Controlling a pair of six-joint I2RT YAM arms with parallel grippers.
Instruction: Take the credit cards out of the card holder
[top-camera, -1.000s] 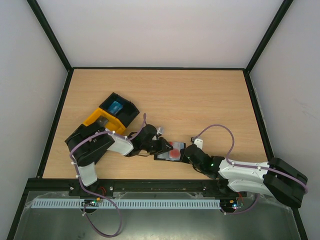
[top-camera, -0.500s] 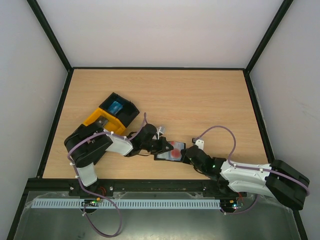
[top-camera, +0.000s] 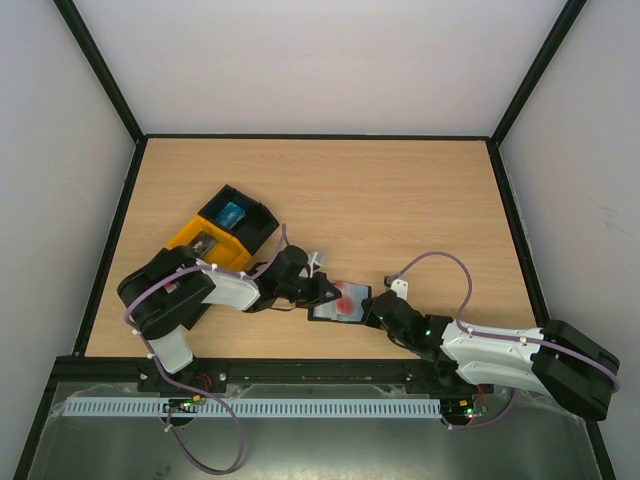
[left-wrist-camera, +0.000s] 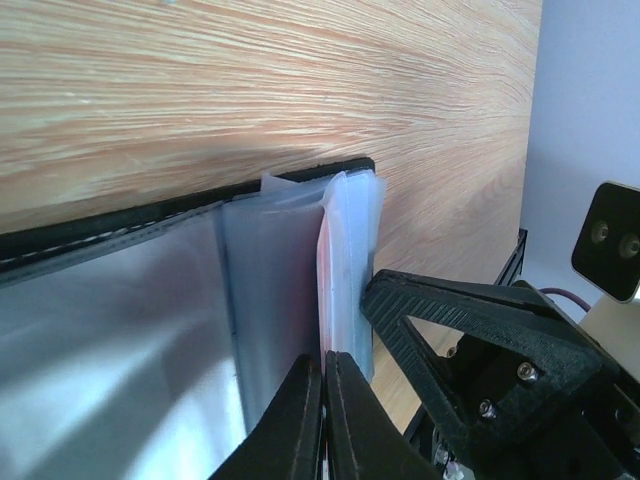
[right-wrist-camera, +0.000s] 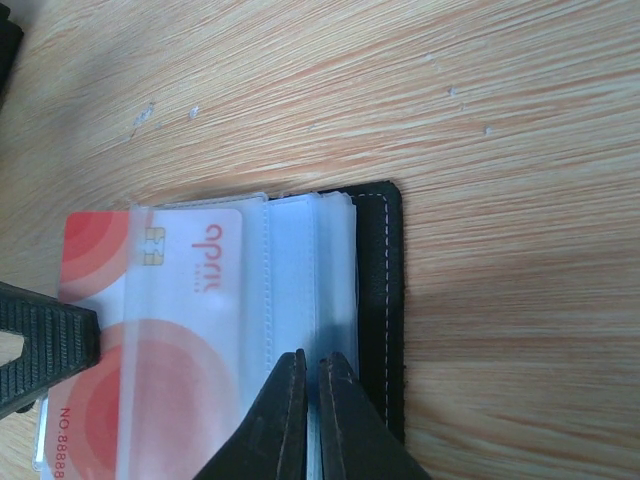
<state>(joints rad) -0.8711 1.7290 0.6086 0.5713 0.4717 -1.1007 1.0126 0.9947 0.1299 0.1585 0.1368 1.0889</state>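
Observation:
The black card holder (top-camera: 330, 315) lies open on the table between both arms, its clear sleeves (right-wrist-camera: 295, 260) fanned up. A red credit card (right-wrist-camera: 150, 330) with a chip sticks partly out of one sleeve toward the left arm. My left gripper (left-wrist-camera: 324, 358) is shut on the edge of that red card (left-wrist-camera: 322, 290). My right gripper (right-wrist-camera: 311, 358) is shut on the sleeves beside the holder's stitched black cover (right-wrist-camera: 385, 300). From above, the left gripper (top-camera: 322, 288) and right gripper (top-camera: 368, 310) face each other across the holder. A blue credit card (top-camera: 232, 212) lies in a black tray.
A black tray (top-camera: 255, 225) and an orange tray (top-camera: 190, 238) sit joined at the table's left, just behind the left arm. The table's black front edge (top-camera: 300, 365) runs close below the holder. The right arm's finger (left-wrist-camera: 470, 310) shows in the left wrist view.
The left gripper has closed on the red card's edge. The left arm has shifted slightly left and back. The right arm holds still on the holder.

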